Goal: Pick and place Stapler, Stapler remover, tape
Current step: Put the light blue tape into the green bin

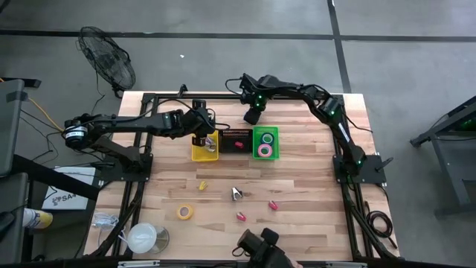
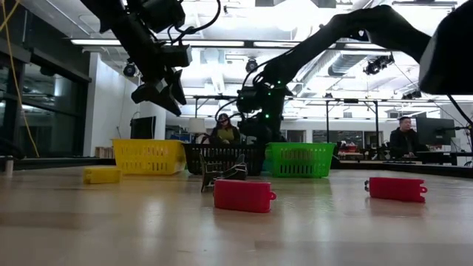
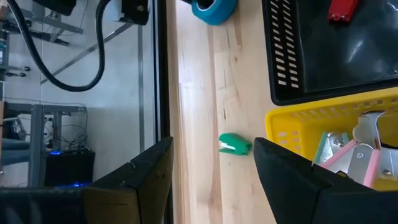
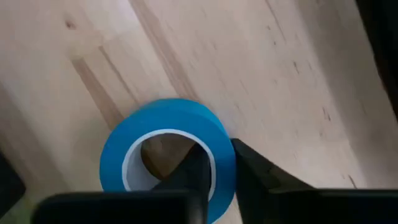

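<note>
A blue tape roll lies flat on the wood at the table's far side, behind the bins. My right gripper is shut on it and, in the high view, hides it from above. My left gripper hovers open over the yellow bin, touching nothing. A small green stapler lies on the table beyond that bin. A metal stapler remover, red and pink staplers and a yellow tape roll lie on the near half of the table. My right gripper pinches the blue roll's wall, with one finger inside the ring and one outside. The fingers come from above, pointing steeply down. The roll lies flat, and wood shows through its hole; whether it is off the table I cannot tell.
Yellow, black and green bins stand in a row at the middle of the table. The green bin holds pink and green tape rolls, the black bin a red stapler. A large white roll sits at the near left corner.
</note>
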Robot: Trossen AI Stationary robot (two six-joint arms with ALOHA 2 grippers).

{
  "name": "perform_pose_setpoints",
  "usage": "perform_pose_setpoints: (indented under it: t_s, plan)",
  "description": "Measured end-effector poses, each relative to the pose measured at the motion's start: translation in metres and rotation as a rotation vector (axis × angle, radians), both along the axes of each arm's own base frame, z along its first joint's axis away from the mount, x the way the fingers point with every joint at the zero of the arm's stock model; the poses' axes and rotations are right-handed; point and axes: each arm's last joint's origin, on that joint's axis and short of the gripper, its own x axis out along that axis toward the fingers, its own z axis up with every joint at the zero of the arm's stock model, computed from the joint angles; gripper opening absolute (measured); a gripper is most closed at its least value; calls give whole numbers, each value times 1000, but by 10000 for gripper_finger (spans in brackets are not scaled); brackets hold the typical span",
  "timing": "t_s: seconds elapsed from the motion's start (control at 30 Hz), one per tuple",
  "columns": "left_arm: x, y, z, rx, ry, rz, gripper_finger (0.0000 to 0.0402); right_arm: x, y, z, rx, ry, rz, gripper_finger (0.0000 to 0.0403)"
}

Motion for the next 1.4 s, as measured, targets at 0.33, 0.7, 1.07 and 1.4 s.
perform_pose_setpoints:
  t_s: [0.33,0.7,1.07,1.4]
  plan:
    - [0,0,0,-1,1,-1,218,-16,11,31,-48,124,67,30]
    - [-2,-1,-2,-8,25,0,218,-25,57,96,-94,161,137,30]
    - [-2,0,-2,-8,25,0,218,-20,97,62,-136,331,195,30]
    - [-1,0,-1,-3,23,-3,218,-12,116,57,-212,358,184,30]
